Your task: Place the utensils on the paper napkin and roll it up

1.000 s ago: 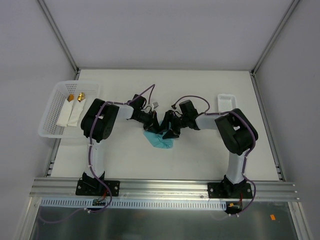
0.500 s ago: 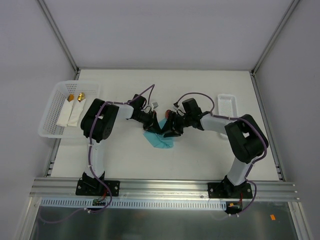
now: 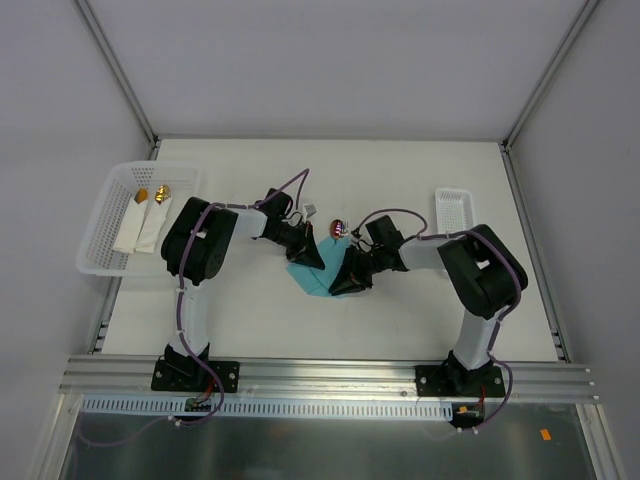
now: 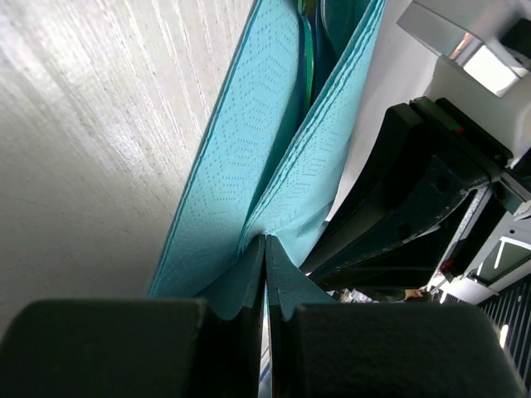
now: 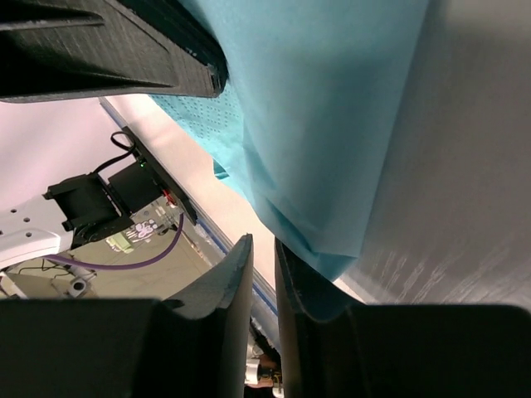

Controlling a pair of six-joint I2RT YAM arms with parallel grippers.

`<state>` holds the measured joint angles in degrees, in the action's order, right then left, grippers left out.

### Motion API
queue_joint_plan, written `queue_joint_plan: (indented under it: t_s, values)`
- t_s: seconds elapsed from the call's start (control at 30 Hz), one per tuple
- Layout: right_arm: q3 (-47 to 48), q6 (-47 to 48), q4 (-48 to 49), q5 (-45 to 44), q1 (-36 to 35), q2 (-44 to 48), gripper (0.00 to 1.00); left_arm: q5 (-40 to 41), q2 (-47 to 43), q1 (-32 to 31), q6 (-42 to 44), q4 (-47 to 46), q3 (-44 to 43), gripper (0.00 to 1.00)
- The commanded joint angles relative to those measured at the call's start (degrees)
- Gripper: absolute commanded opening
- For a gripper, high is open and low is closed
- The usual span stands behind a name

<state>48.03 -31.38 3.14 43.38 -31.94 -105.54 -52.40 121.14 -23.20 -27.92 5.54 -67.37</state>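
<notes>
Two arms meet over the teal paper napkin [image 3: 316, 280] at mid-counter [image 3: 250, 320], where it lies partly folded between them. The left gripper [image 4: 265, 249] is clamped tight on a pinched corner of the napkin, with layered folds fanning away from its fingertips. The right gripper [image 5: 264, 265] sits at the napkin's near edge with its jaws almost together and only a slit between them. The paper drapes against one finger, but the wrist view does not show whether any of it is caught. A shiny purplish utensil [image 3: 338, 228] head pokes out just beyond the napkin's far end.

The napkin looks thin, soft and easily torn, so it probably calls for light holds at edges or corners rather than mid-sheet. The slim metal utensil is stiff and likely slippery, and may slide out of an open end of the roll.

Bare counter lies toward the arm bases and toward the far wall. A white basket [image 3: 100, 250] of rolled white napkins sits well apart on the left, a small white tray [image 3: 452, 205] on the right.
</notes>
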Motion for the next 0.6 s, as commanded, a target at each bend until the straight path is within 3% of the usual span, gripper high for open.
queue_joint_plan:
  t_s: [0.0, 0.2, 0.57]
  values:
    - [-1.1, 0.9, -2.3, -1.9, 0.7, -3.1, 0.2, 7.5, 0.9, 1.1, 2.0, 2.8, 0.3, 0.0]
    - [-0.5, 2.0, -4.5, -1.7, 1.2, -1.4, 0.19, 7.7, 0.9, 1.5, 2.3, 3.2, 0.5, 0.0]
    - [3.6, 0.4, -3.7, -1.5, 2.5, 9.6, 0.28, 7.5, 0.2, 1.6, 2.7, 3.2, 1.1, 0.0]
